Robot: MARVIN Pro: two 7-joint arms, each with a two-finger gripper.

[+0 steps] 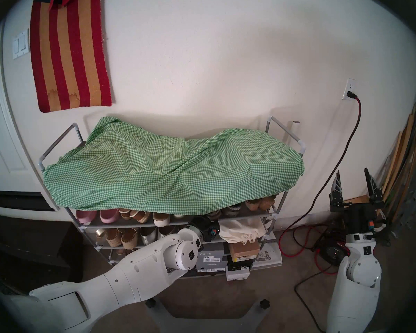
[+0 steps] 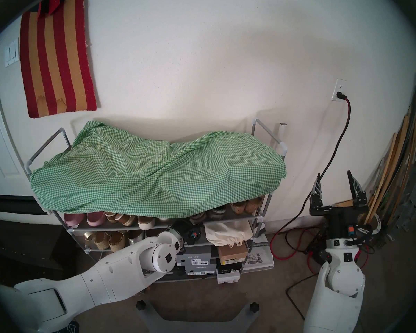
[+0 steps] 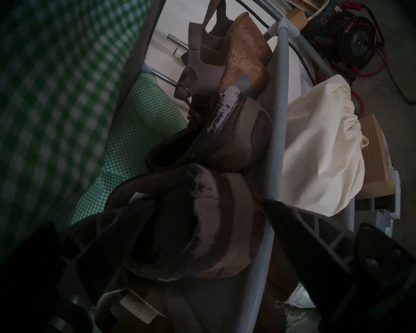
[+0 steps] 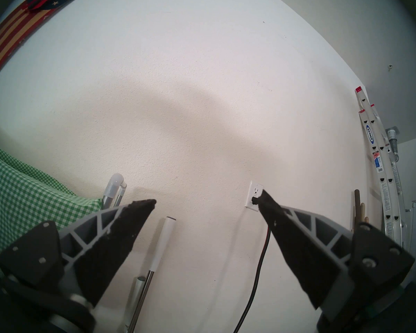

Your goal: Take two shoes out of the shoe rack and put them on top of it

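Left arm reaches level into the rack [image 1: 269,214], gripper [image 3: 173,229] spread wide around a clog [image 3: 195,224]; right gripper [image 1: 353,181] points upward, open, empty.

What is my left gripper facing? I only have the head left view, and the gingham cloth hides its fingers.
Observer: In the left wrist view, the left gripper is open, with the heel of the nearer brown clog between its fingers. I can't tell if they touch.
Operator: Where's its mate?
Observer: The second clog lies just beyond it, its heel also by the front rail of the shoe rack.
Operator: Anything past that?
Observer: A cork-soled sandal sits beyond the second clog, near the rack's corner.
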